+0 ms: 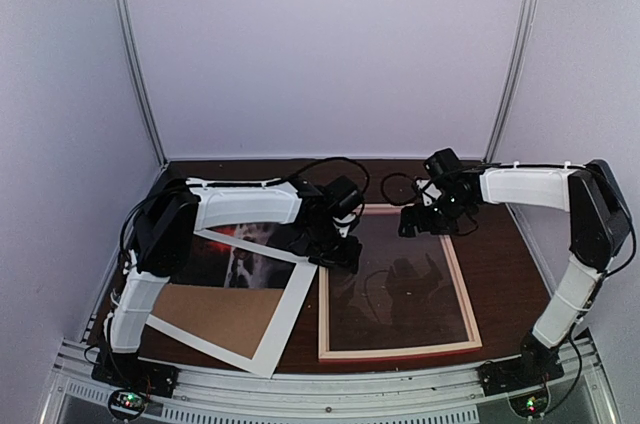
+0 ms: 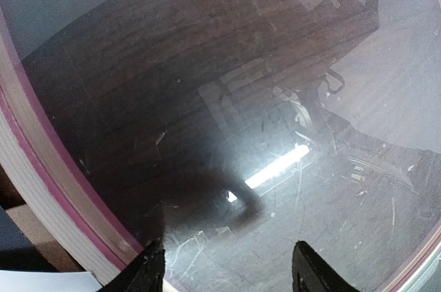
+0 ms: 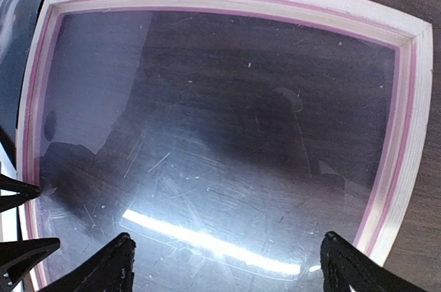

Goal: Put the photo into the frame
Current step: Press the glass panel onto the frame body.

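Observation:
The frame (image 1: 400, 351) lies flat at centre right, a thin pink and pale-wood rim around glass. Left of it the dark photo (image 1: 235, 262), with a red glow, shows partly under a white mat. My left gripper (image 1: 335, 249) hovers over the upper part of the frame's left rim. In the left wrist view it (image 2: 227, 271) is open above the glass, beside the rim (image 2: 41, 182). My right gripper (image 1: 430, 219) hangs over the frame's far edge. In the right wrist view it (image 3: 227, 257) is wide open over the glass, with the rim (image 3: 413, 133) at right and a dark photo corner (image 3: 17, 30) at top left.
A white mat sheet (image 1: 290, 319) lies tilted at left, overlapping the photo and a brown cardboard board (image 1: 215, 316). Two black pointed tips (image 3: 21, 192) poke in at the left edge of the right wrist view. White walls close in the dark wood table (image 1: 500, 264).

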You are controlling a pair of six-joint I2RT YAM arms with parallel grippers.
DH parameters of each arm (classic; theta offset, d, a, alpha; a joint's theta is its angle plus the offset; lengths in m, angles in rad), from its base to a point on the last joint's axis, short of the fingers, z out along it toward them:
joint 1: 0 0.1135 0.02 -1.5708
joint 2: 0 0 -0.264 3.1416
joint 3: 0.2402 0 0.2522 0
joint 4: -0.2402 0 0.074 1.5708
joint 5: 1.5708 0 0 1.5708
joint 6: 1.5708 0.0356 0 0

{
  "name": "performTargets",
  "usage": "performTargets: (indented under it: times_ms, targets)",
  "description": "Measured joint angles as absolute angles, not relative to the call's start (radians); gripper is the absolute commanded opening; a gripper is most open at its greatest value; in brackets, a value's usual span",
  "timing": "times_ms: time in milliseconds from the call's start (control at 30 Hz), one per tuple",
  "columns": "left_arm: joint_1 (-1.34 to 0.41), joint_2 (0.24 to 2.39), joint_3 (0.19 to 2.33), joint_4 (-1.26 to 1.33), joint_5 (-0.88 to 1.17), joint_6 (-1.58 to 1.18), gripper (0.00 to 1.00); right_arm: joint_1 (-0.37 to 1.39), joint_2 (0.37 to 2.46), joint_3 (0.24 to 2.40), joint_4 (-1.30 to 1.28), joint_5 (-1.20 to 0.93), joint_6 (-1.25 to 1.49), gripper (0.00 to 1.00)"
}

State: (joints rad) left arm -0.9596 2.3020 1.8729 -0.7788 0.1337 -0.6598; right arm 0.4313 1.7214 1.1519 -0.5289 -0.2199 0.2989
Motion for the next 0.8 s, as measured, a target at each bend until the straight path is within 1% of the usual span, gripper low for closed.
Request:
performTargets:
  times_ms: [233, 533, 800]
  targets:
    - [-0.960, 2.302, 1.883, -0.756, 0.078, -0.590, 0.64, 0.413, 1.670, 1.141, -0.532, -0.207, 0.299, 0.93]
    - [-0.934, 2.307, 1.972, -0.737, -0.012, -0.539, 0.64, 0.408, 1.667, 1.138, -0.536, -0.201, 0.295, 0.93]
    - [-0.868, 2.431, 2.120, -0.700, -0.039, -0.494, 0.64, 0.407, 1.667, 1.138, -0.553, -0.181, 0.290, 0.93]
